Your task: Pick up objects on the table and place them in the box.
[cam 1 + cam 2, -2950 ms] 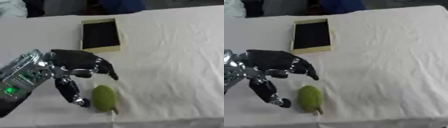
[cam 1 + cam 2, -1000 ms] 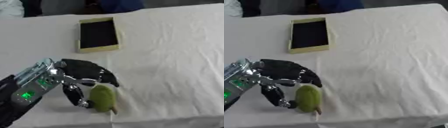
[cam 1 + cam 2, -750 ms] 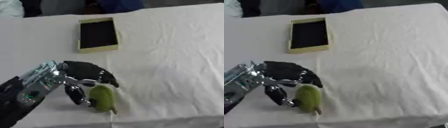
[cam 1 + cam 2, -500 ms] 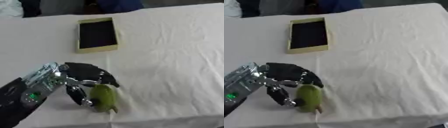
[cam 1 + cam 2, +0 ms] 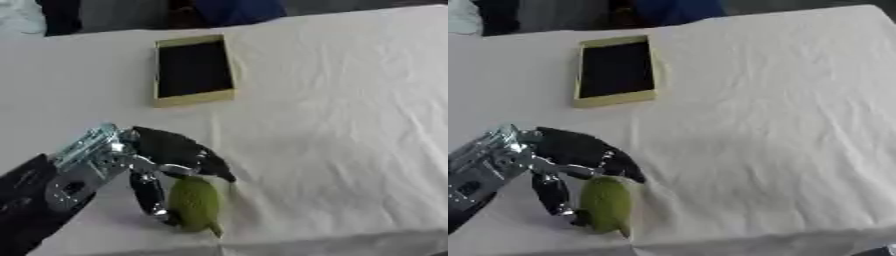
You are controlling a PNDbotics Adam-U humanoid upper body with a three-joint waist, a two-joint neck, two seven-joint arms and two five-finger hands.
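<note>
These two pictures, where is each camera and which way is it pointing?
Left eye view: it sits in the robot's head and looks down at the white table; the left hand and its silver forearm come in from the lower left, fingers curled round a green fruit.
Right eye view: the head's other eye, looking down the same way; everything sits a little further left in the picture.
Both share the hand, the fruit and the box at the far side. The right hand shows in neither.

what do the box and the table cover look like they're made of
The box looks like cardboard: matte yellowish rim, thin straight walls, dark inside. The table cover looks like white cloth, since it is matte with soft creases and folds.
</note>
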